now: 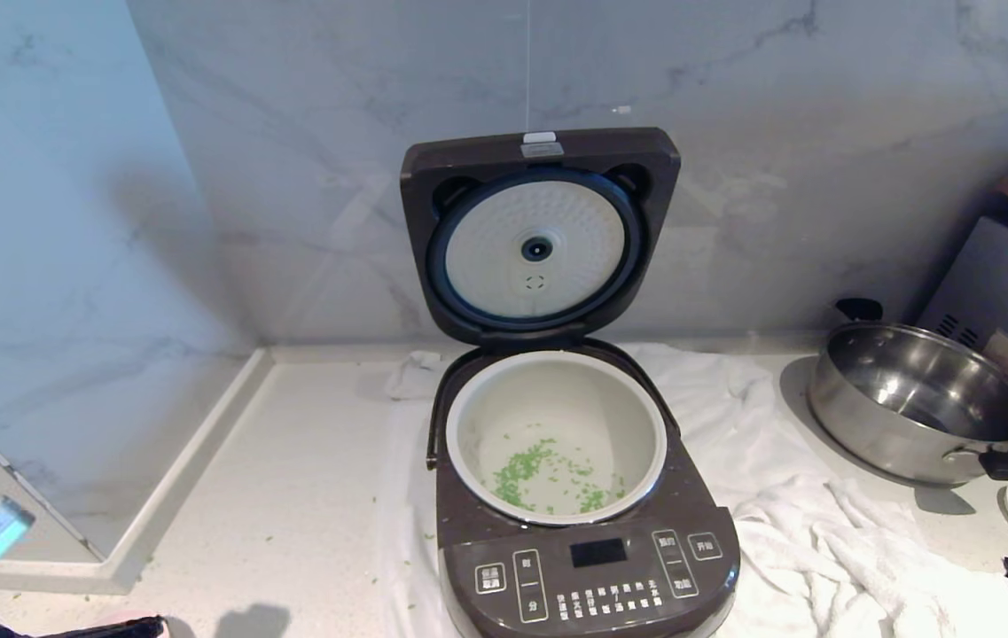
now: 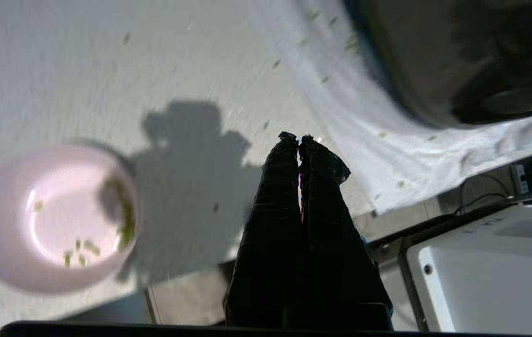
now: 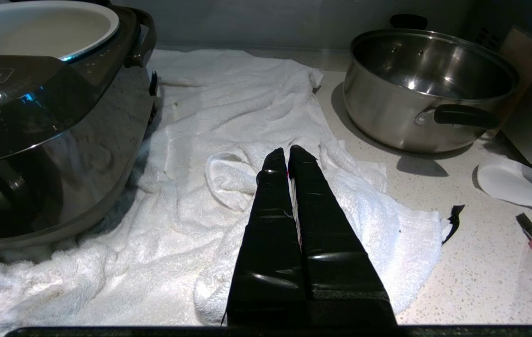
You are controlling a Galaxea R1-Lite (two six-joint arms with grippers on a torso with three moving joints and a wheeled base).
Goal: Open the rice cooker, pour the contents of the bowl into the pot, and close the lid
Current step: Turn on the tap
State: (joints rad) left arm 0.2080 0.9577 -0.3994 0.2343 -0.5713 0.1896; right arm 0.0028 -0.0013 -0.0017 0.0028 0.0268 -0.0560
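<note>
Pressed-together black left gripper (image 2: 299, 138) off near-empty pale pink bowl (image 2: 53, 217) at worktop's front-left edge; green bits (image 1: 548, 474) in cream pot (image 1: 636, 416), dark hinged lid (image 1: 539, 235) up, closing left.

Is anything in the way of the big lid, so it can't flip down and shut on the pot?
Nothing visible blocks it. The lid stands upright behind the pot, and the pot's rim is bare, with only green bits lying at the bottom. The pink bowl sits on the counter, and the left gripper is shut beside it, away from the cooker.
</note>
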